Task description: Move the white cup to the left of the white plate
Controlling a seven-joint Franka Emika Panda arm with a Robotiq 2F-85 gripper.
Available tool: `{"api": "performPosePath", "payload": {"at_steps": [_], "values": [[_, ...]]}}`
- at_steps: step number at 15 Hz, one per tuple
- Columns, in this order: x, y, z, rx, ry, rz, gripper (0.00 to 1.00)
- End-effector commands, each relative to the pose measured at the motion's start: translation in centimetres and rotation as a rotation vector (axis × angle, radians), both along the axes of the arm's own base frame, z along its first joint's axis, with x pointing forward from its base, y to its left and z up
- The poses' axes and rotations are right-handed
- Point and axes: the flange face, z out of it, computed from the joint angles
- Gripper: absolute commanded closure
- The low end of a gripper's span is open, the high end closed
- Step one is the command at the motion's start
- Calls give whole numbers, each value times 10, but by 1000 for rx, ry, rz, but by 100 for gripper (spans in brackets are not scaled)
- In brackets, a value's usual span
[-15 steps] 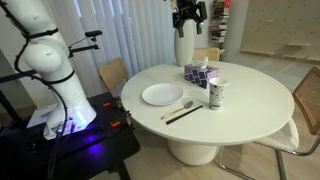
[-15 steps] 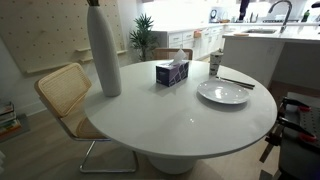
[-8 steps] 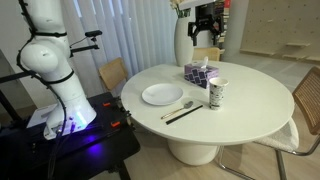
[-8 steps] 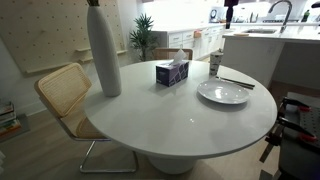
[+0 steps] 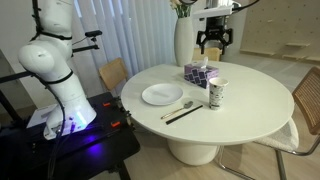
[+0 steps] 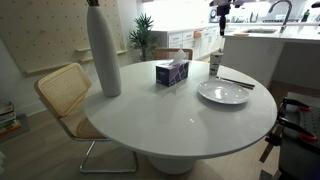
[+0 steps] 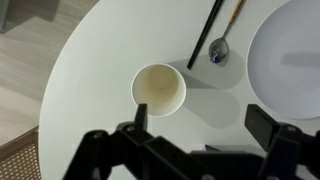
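The white cup (image 5: pixel 217 94) stands upright on the round white table, beside the spoon and dark stick; it also shows in an exterior view (image 6: pixel 215 64). In the wrist view I look straight down into the empty cup (image 7: pixel 159 89). The white plate (image 5: pixel 162 95) lies flat and empty on the table, also seen in an exterior view (image 6: pixel 224 93) and at the wrist view's right edge (image 7: pixel 292 50). My gripper (image 5: pixel 212 40) hangs open and empty high above the cup, its top showing in an exterior view (image 6: pixel 222 12). In the wrist view the gripper (image 7: pixel 200 122) is open, with the cup just beyond one finger.
A spoon (image 7: pixel 220 46) and a dark stick (image 7: pixel 205 35) lie between cup and plate. A tissue box (image 5: pixel 199 72) sits mid-table and a tall white vase (image 6: pixel 103 50) stands at the table's edge. Chairs (image 6: pixel 62 95) surround the table.
My gripper has moved sideways and come lower, and now hangs above the cup. Nothing on the table has moved.
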Motion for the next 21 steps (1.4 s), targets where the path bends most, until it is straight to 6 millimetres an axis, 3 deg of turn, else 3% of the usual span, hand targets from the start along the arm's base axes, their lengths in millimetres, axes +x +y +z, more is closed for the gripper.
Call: {"api": "performPosePath", "payload": {"at_steps": [1, 12, 21], "values": [[11, -1, -5, 25, 25, 55, 0], [11, -13, -56, 10, 65, 38, 0], [17, -1, -98, 25, 75, 71, 0]]}}
